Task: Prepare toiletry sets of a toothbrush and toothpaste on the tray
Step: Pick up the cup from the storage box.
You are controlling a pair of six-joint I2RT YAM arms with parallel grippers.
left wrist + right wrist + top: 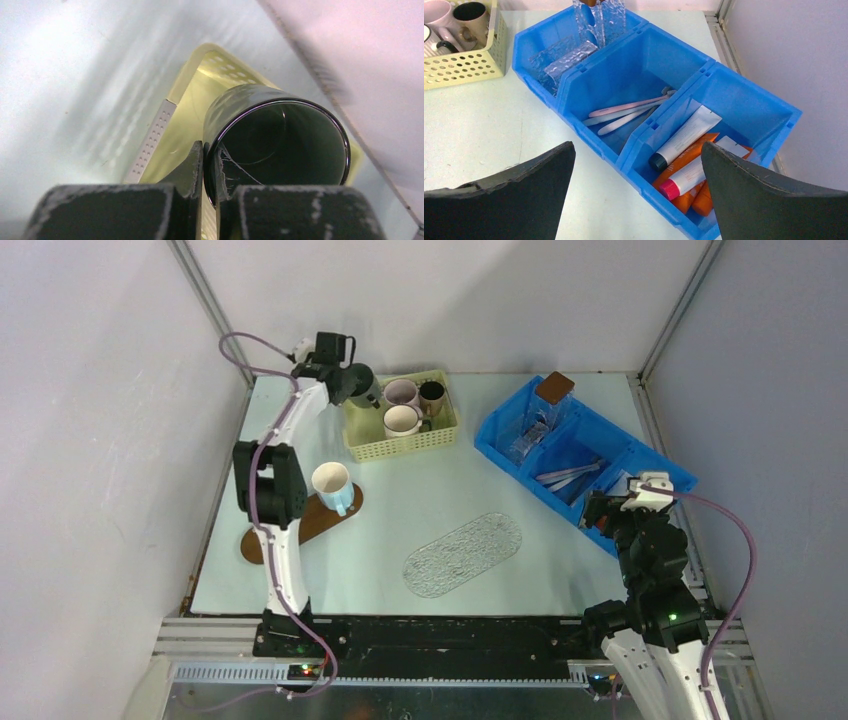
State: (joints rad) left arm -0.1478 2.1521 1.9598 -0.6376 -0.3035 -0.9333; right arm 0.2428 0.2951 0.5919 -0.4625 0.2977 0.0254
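Observation:
Slim pink and white toothbrushes (629,111) lie in the middle compartment of a blue bin (589,85). White and orange toothpaste tubes (686,137) fill the compartment beside it. My right gripper (636,150) hovers open over that bin's near edge, holding nothing; from above the right gripper (610,508) is at the bin's near right end. My left gripper (212,155) is shut on the rim of a dark glossy mug (280,135), one finger inside and one outside, at the left end of the yellow basket (165,125). A clear textured oval tray (463,553) lies mid-table.
The yellow basket (400,445) holds two pale mugs (402,420) and a dark one (432,392). A brown oval tray (325,522) at the left carries a white and blue mug (332,486). Clear textured pieces (574,55) stand in the bin's far compartment.

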